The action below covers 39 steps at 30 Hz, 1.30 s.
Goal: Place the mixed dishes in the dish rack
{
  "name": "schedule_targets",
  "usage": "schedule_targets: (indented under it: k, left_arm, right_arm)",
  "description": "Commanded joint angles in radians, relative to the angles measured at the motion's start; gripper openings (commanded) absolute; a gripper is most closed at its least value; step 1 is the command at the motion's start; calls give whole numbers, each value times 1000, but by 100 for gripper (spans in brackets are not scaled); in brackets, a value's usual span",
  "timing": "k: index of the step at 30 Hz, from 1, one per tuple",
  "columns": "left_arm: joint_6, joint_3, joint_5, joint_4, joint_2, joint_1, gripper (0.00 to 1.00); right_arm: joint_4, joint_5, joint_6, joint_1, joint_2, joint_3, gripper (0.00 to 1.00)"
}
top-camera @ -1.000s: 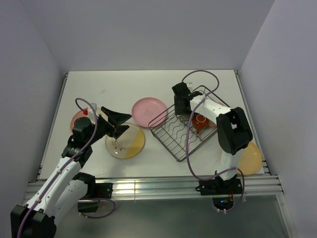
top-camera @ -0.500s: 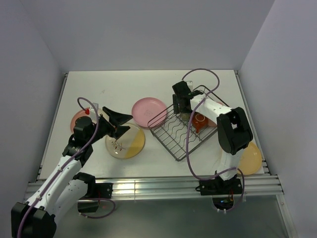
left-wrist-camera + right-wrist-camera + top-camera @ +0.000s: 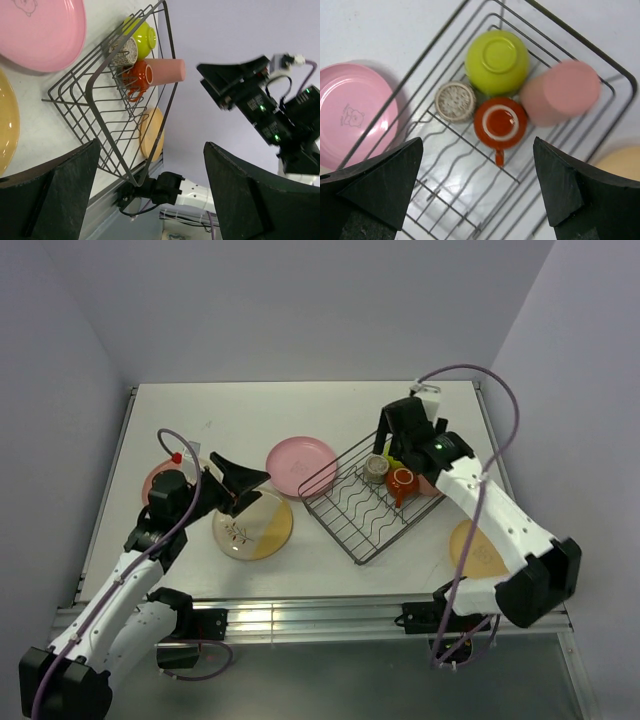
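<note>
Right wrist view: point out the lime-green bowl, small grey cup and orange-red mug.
lime-green bowl point(image 3: 497, 61), right wrist view, centre of upturned base.
small grey cup point(image 3: 455, 101), right wrist view, speckled round face.
orange-red mug point(image 3: 500, 124), right wrist view, centre within pale ring.

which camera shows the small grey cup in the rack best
The right wrist view: the small grey cup sits close and unobstructed, seen from above. The top external view shows it tiny; the left wrist view shows it partly behind the dish rack's wires.
</note>
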State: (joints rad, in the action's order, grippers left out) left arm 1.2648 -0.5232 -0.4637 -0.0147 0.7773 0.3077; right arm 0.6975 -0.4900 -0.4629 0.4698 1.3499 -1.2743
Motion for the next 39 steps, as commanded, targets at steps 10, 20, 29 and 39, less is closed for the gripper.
schedule_targets:
  k: [10,20,29,39]
  left_arm:
    - [-165,-143,51,-22,163,142,90]
    - [-168,-94,-30,-148,198,163,91]
    - [-200,-87,-26,-107,214,165,91]
    - [-205,-83,-72,-111,264,163,92]
  right_arm:
    - [397,-7,-410,-19,-402,289,100]
    - [540,40,-726,-72,-710,472,96]
    - [473,238,-674,-408,-690,579,100]
    - [461,392,-487,-913,-620,610,100]
